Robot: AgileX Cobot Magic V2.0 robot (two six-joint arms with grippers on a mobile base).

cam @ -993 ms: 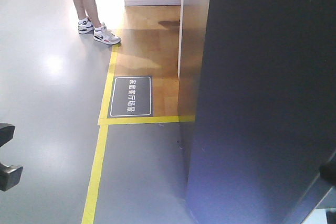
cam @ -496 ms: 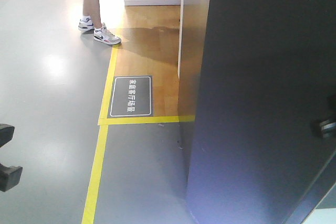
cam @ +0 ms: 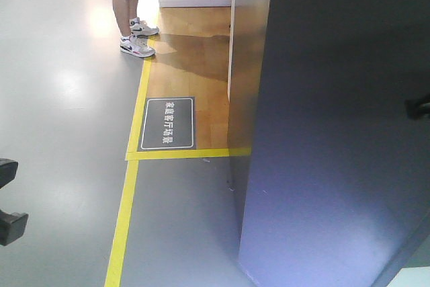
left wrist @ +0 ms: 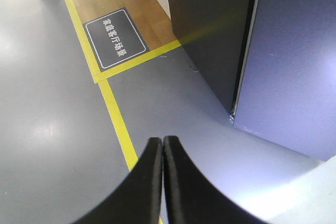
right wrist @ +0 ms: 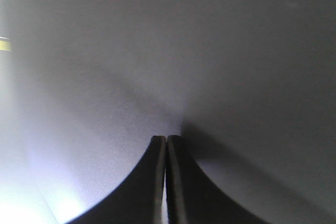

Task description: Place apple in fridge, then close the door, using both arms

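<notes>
Right hand [right wrist: 166,139] pressed together, empty, tips against the door [right wrist: 210,51]; left hand [left wrist: 163,141] likewise empty

The door [cam: 336,132] looks matt dark grey; the floor [cam: 60,119] glossy, beside wood planks [cam: 195,65].

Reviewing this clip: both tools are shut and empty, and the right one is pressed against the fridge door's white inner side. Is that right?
Not quite. The right tool touches the door's dark grey outer face, not its white inside; the right wrist view shows its tips against that dark surface. The rest holds: the left tool is also shut and empty, over the floor.
</notes>
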